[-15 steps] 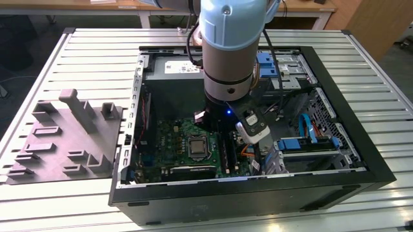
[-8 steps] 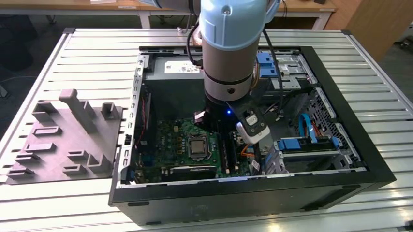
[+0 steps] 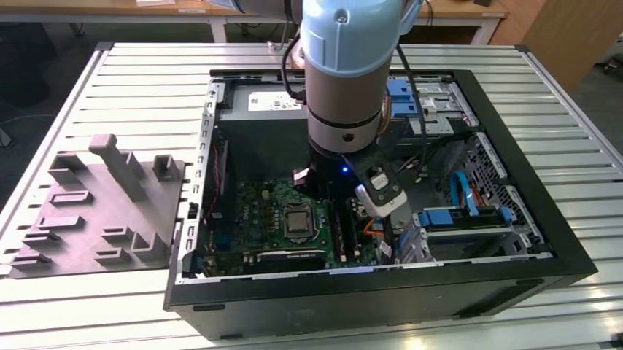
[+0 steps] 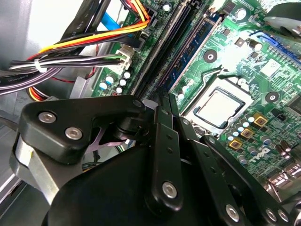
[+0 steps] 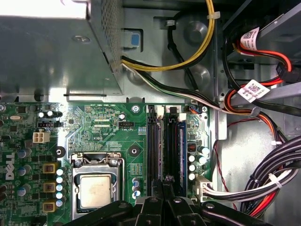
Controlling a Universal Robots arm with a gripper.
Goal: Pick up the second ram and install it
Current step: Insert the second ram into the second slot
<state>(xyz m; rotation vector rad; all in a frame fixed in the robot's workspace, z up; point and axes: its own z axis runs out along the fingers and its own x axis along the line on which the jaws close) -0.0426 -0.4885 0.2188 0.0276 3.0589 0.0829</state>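
Arm (image 3: 346, 87) reaches straight down into the open computer case (image 3: 389, 295). The case lies on its side on the slatted table (image 3: 146, 80), so the board (image 5: 108, 122) faces up and can be worked from above.

Gripper (image 5: 164, 186) hangs low over the memory slots (image 5: 153, 141), just beside the processor (image 5: 95, 190), set along the run of the slots. Judged: that alignment is what a stick needs to go in square.

Fingers (image 4: 164, 136) are drawn together, with no gap to be seen between the tips in both wrist views. Cannot tell whether a thin stick is pinched there or whether the tips bear on one from above; the gripper's own body hides the spot under them.

Bluish strip (image 5: 181, 146) in the slot farthest from the processor looks like one stick seated. Where the second ram is I cannot tell for sure; if it is at the slots, it sits beneath the fingertips.

Grey holder tray (image 3: 87, 211) stands on the table at the exterior view's left, right beside the case, within the arm's reach for fetching parts.

Cable bundle (image 5: 263, 183) is tied off beside the slots, apart from the gripper.

Judged stage: at the slots, the install part of the job.
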